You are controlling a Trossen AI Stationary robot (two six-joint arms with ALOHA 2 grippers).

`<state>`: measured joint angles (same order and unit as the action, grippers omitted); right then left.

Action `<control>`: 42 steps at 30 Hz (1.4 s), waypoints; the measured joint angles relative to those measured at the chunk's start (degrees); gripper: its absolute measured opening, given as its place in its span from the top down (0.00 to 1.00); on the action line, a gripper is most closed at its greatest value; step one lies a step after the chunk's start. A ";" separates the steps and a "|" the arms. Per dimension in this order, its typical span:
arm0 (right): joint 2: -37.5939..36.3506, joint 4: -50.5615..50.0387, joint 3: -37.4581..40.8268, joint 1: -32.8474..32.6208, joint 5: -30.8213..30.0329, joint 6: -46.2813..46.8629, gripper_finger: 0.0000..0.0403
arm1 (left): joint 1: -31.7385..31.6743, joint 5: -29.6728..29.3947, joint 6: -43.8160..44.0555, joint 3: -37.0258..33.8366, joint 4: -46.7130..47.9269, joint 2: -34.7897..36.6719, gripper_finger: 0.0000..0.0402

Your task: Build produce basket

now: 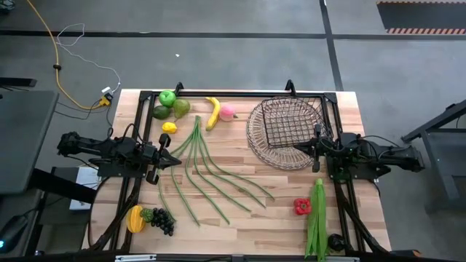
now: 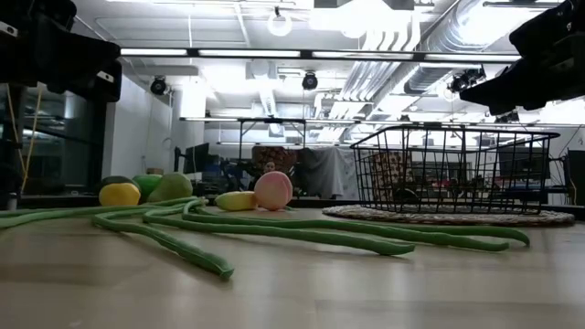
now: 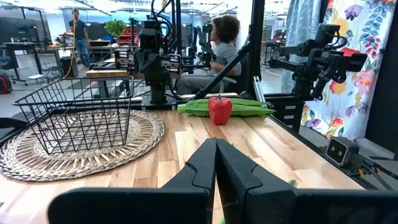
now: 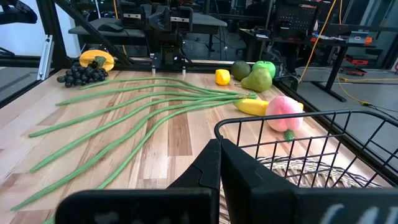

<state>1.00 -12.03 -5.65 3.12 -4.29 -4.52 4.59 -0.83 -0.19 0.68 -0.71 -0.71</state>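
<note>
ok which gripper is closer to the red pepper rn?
Right. The right gripper sits at the wire basket's edge, a short way from the red pepper. The left gripper is across the table among the green beans.

Closed right claw [image 4: 217, 163], wire basket [image 4: 311, 134], long green beans [image 4: 130, 115]

Leafy greens [image 1: 317, 222] run off the high view's lower edge at the bench's front edge. In the low view the banana [image 2: 235, 200] is partly hidden behind the pink peach [image 2: 273, 190], and the avocado [image 2: 116, 181] behind the lemon [image 2: 120, 194].
</note>
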 joint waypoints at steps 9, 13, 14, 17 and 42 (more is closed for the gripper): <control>0.02 0.00 0.02 0.02 0.00 0.00 1.00 | 0.01 -0.01 0.00 0.00 0.00 0.02 1.00; 0.01 0.00 0.02 0.00 0.01 0.00 1.00 | 0.00 -0.01 0.00 -0.01 0.00 0.00 1.00; 0.01 0.00 0.00 0.01 0.00 -0.02 1.00 | -0.01 0.00 -0.01 0.00 -0.01 0.02 1.00; 0.02 0.00 0.00 0.00 0.00 0.00 1.00 | 0.00 0.00 -0.01 0.00 0.00 0.00 1.00; 0.00 -0.02 0.01 0.00 0.00 0.00 1.00 | -0.01 -1.44 4.21 -0.01 -5.67 -0.01 1.00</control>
<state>1.00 -12.05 -5.64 3.11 -4.29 -4.51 4.58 -2.27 4.02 0.67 -6.38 -0.73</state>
